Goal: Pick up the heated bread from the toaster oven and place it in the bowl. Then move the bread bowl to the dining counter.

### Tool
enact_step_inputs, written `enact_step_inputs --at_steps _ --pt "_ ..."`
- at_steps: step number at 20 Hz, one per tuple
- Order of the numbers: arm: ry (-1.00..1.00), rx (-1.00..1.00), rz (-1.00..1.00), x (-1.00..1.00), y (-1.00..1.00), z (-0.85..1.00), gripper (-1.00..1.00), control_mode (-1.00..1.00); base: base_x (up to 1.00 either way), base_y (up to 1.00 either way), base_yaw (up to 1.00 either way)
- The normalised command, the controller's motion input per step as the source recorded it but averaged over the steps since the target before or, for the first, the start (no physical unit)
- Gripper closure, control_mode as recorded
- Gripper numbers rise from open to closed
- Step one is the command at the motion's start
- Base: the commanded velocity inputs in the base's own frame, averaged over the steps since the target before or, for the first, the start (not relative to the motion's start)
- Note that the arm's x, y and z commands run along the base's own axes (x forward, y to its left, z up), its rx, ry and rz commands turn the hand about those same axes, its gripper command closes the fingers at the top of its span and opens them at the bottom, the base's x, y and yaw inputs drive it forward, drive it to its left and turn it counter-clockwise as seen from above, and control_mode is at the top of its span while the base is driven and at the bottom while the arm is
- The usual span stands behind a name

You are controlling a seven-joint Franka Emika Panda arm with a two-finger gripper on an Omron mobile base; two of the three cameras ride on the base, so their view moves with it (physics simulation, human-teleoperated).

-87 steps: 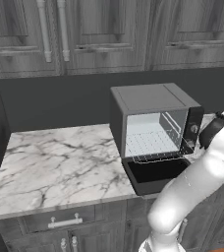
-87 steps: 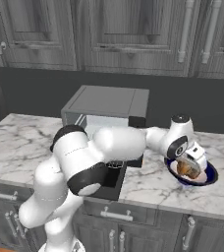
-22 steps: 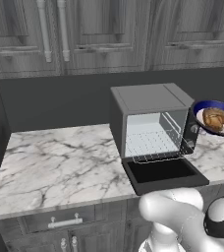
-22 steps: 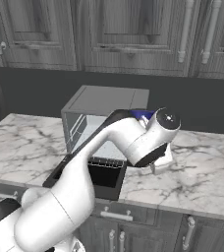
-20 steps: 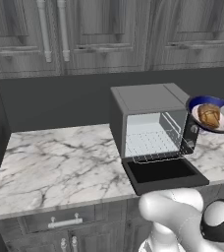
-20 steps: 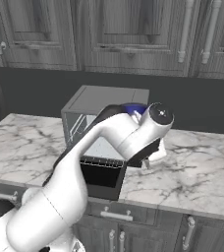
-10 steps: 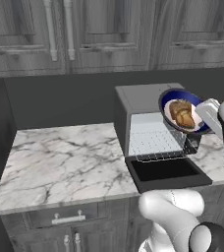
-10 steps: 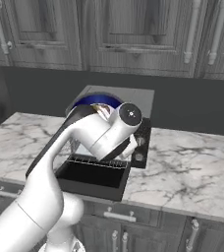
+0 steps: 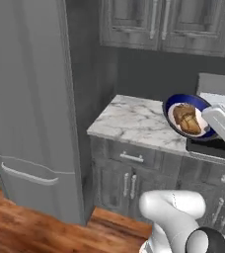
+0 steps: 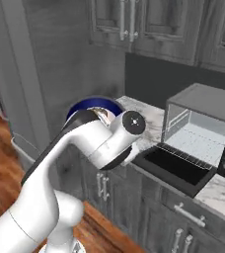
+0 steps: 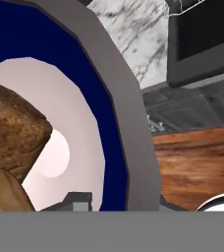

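The bowl point(image 9: 189, 116) hangs in the air, tilted, above the marble worktop point(image 9: 134, 121), with the heated bread point(image 9: 187, 118) inside it. The jaws pinch its rim, their tips mostly hidden. The arm hides most of the bowl in the right base view. The toaster oven point(image 10: 203, 131) stands open, its knobs in view near the frame edge. No writing is legible.

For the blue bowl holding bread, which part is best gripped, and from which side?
Grip the bowl by its thin rim, one finger inside and one outside, from the edge clear of the bread. The bread fills the middle, and the bowl looks too wide to span. The tool seems to pinch the rim this way.
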Motion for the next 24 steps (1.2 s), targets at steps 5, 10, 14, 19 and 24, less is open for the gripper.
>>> enact_step_inputs --at_steps 5,10,14,19,24 --pt "0.00 0.00 0.00 0.00 0.00 0.00 1.00 1.00 -0.37 0.06 0.98" --pt "0.00 0.00 0.00 0.00 0.00 0.00 1.00 1.00 -0.09 0.01 1.00" --pt "0.00 0.00 0.00 0.00 0.00 0.00 1.00 1.00 -0.02 0.00 1.00" --pt "0.00 0.00 0.00 0.00 0.00 0.00 1.00 1.00 0.00 0.00 1.00" --pt "0.00 0.00 0.00 0.00 0.00 0.00 1.00 1.00 0.19 -0.41 0.80"
